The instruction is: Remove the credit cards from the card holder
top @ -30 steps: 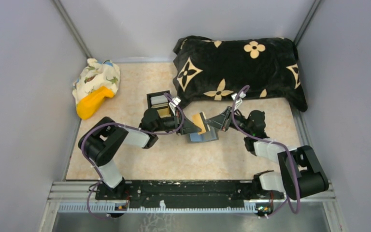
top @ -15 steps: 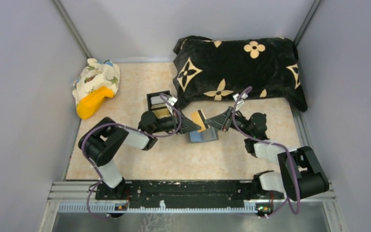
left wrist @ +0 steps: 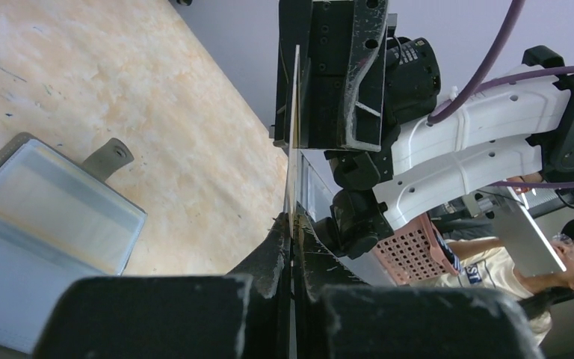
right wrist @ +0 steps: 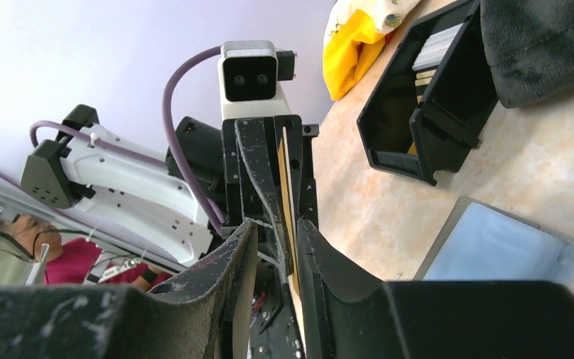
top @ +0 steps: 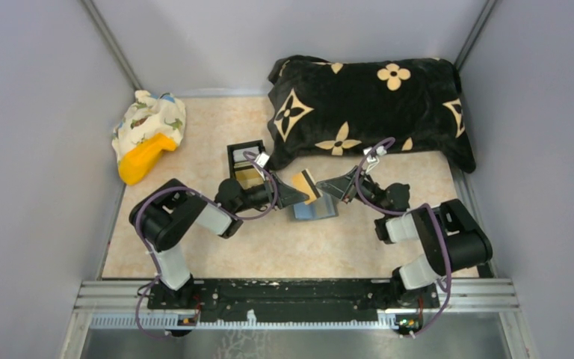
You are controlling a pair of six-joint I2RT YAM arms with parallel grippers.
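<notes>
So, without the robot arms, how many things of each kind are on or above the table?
Card holder: 1
Card, held in the air: 1
Black box, contents not counted: 1
Pillow: 1
Cloth bundle, white and yellow: 1
Total: 5

The counter [top: 209, 247] has a smooth, matt, marbled beige surface, and the pillow [top: 359, 97] is black plush cloth. The card holder [left wrist: 45, 224] shows a matt grey leathery edge and glossy light-blue plastic pockets. The gold card [top: 306, 186] looks thin and shiny, and the left tool [left wrist: 292, 224] is scuffed black plastic.
</notes>
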